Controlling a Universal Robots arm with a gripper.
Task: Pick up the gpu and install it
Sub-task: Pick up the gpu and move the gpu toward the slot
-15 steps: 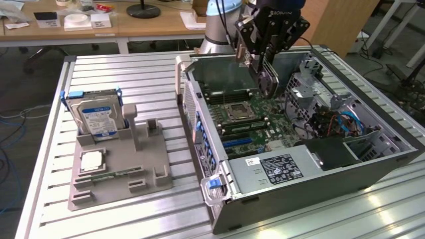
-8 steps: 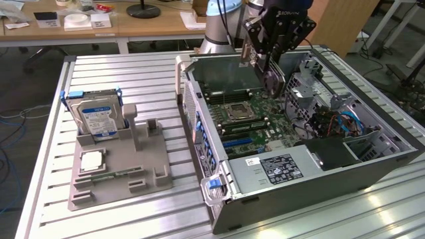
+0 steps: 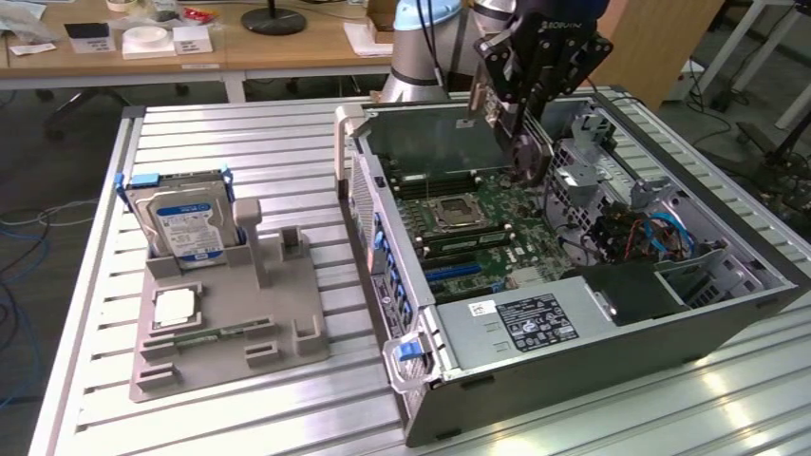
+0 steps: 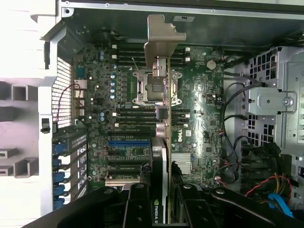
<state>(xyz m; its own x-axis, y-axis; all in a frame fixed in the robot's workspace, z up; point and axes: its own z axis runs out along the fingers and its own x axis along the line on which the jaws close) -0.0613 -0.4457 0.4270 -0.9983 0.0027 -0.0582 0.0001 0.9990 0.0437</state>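
The hand [image 3: 519, 133] [image 4: 164, 202] is clenched on the gpu [image 3: 499, 116] [image 4: 163, 118], its black fingers [image 4: 137, 209] pressing on the two faces of the card. The card stands on edge between them. Its black cooler sits nearest the hand, and its silver end bracket [image 4: 159, 42] sticks out at the end farthest from the hand.

The hand and card hang inside the open computer case [image 3: 571, 366], above the green motherboard [image 3: 488, 233] [image 4: 199, 104]; the card is not seated in any slot. In the wrist view its edge crosses over the processor socket [image 4: 142, 88] and the rows of memory slots [image 4: 135, 118], and a blue expansion slot [image 4: 126, 142] lies just beside the fingers.

Below the hand in the exterior view, the socket [image 3: 454, 211] lies near the middle of the board, and nearer the camera is the grey power supply [image 3: 533, 318] with its black label. To the exterior view's right of the hand are a metal drive cage [image 3: 576, 180] and a tangle of red and blue cables [image 3: 647, 233].

Well apart from the hand, on the exterior view's left, a grey fixture tray [image 3: 285, 328] rests on the slotted metal worktop [image 3: 254, 142]. The tray holds an upright hard drive [image 3: 188, 223], a square chip [image 3: 175, 306] and a narrow memory stick [image 3: 209, 334].
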